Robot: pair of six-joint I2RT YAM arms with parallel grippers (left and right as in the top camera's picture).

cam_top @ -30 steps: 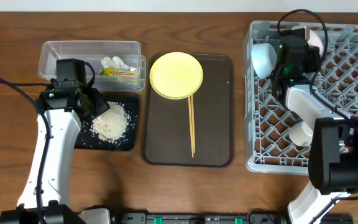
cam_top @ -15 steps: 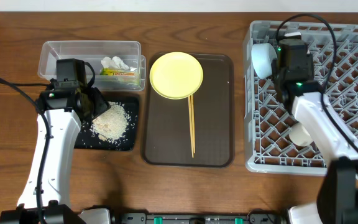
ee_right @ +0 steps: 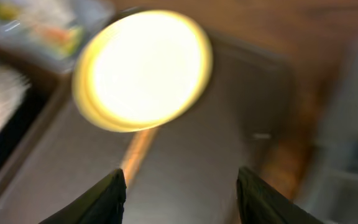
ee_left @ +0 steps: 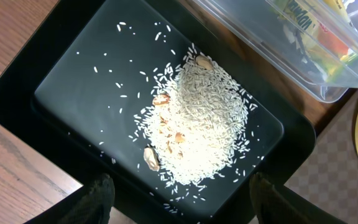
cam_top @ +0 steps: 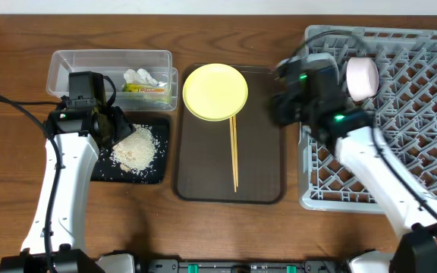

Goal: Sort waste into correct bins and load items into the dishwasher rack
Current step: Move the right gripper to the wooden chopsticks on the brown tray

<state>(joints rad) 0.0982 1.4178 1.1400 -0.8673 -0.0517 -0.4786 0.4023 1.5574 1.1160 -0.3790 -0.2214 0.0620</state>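
A round yellow plate [cam_top: 215, 92] lies at the far end of the brown serving tray [cam_top: 260, 163], with thin chopsticks [cam_top: 234, 152] running down from it. My right gripper [cam_top: 278, 102] hangs open and empty over the tray's right edge. Its blurred wrist view shows the plate [ee_right: 143, 68] and chopsticks [ee_right: 138, 149] ahead of the gripper [ee_right: 182, 196]. A white bowl with a pinkish outside [cam_top: 361, 78] stands in the grey rack [cam_top: 400, 106]. My left gripper [cam_top: 112, 129] [ee_left: 182, 205] is open over the black tray [ee_left: 73, 81], which holds a heap of rice crumbs [ee_left: 197, 124]. The wrapper [cam_top: 146, 89] and tissue [cam_top: 139, 76] lie in the clear container [cam_top: 108, 64].
The clear container [ee_left: 278, 50] sits just off the far side of the black tray [cam_top: 146, 171]. Bare wooden table [cam_top: 203, 235] runs along the front. My right forearm [cam_top: 385, 174] lies across the rack's front left part and hides what is under it.
My right gripper has opened and swung left out of the rack to the brown tray's right edge. The pinkish bowl now shows in the rack. The left arm has not moved.
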